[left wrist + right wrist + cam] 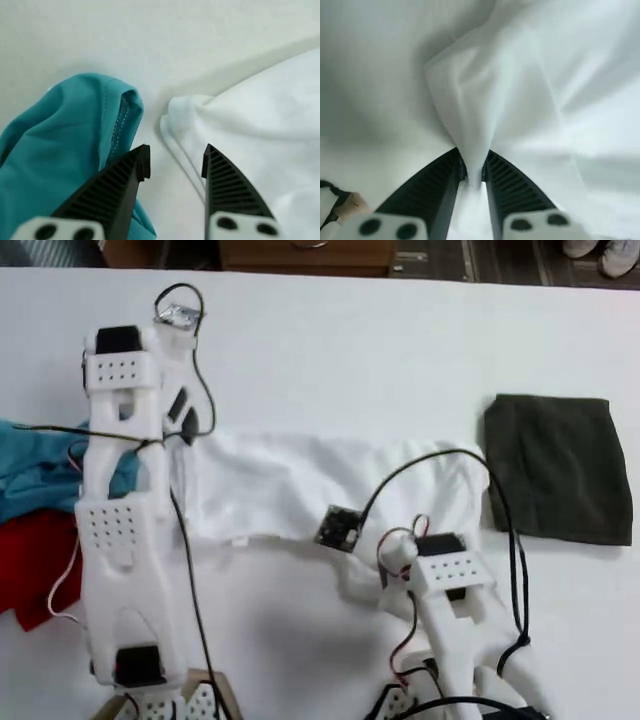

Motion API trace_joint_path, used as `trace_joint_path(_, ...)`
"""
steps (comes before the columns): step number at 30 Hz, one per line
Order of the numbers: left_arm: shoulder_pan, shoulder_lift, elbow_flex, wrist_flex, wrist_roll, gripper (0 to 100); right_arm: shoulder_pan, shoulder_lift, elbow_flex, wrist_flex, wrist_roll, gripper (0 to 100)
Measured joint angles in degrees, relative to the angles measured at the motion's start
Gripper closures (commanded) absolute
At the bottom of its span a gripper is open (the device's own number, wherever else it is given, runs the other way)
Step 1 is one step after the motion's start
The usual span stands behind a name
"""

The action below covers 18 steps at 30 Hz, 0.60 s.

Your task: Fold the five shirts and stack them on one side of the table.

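White shirt lay spread mid-table, between a teal shirt and a folded dark shirt. Right gripper pinched a ridge of its cloth; left gripper hung with jaws apart over its corner. A clean fold likely needed the left to catch only white fabric, not teal.

A big shirt lies spread out in the middle of the table. A folded shirt lies just beside it on the right. Two crumpled shirts lie at the left edge, the back one touching the front one. The left gripper hangs between the back one and the big shirt. The right gripper pinches a fold at the big shirt's near edge.
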Motion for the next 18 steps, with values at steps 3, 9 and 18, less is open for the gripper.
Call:
trace_joint_path(3,0.0,0.0,0.26,0.0,0.0,80,0.0,0.0,-3.16,3.6,0.0,97.7)
trace_joint_path(9,0.0,0.0,0.26,0.0,0.0,80,0.0,0.09,-11.34,8.53,4.75,97.7)
trace_joint_path(18,0.0,0.0,0.26,0.0,-0.09,80,0.0,0.09,-19.08,8.18,9.49,97.7)
